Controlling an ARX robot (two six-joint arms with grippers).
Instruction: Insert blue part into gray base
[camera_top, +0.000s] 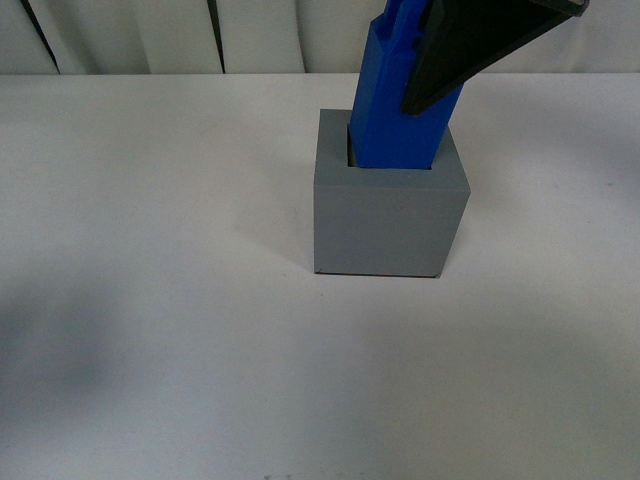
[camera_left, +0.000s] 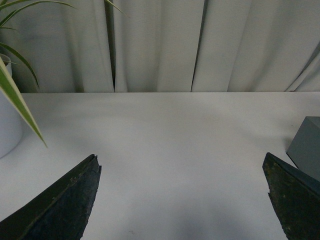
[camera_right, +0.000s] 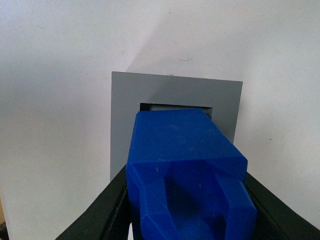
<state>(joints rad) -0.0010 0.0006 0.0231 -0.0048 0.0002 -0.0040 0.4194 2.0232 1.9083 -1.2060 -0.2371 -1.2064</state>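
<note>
The gray base (camera_top: 390, 215) stands on the white table in the middle of the front view. The blue part (camera_top: 395, 110) leans slightly, its lower end down inside the base's square recess. My right gripper (camera_top: 440, 50) is shut on its upper part, a black finger (camera_top: 470, 45) crossing it. In the right wrist view the blue part (camera_right: 185, 165) fills the space between the two black fingers (camera_right: 107, 212), and the gray base (camera_right: 175, 95) sits just beyond it. My left gripper (camera_left: 182, 172) hangs open over bare table, with the base's corner (camera_left: 306, 147) at the frame's edge.
A white table (camera_top: 150, 300) carries everything, with pale curtains (camera_left: 160, 45) behind it. A white pot with long green leaves (camera_left: 15, 100) stands at the side of the left wrist view.
</note>
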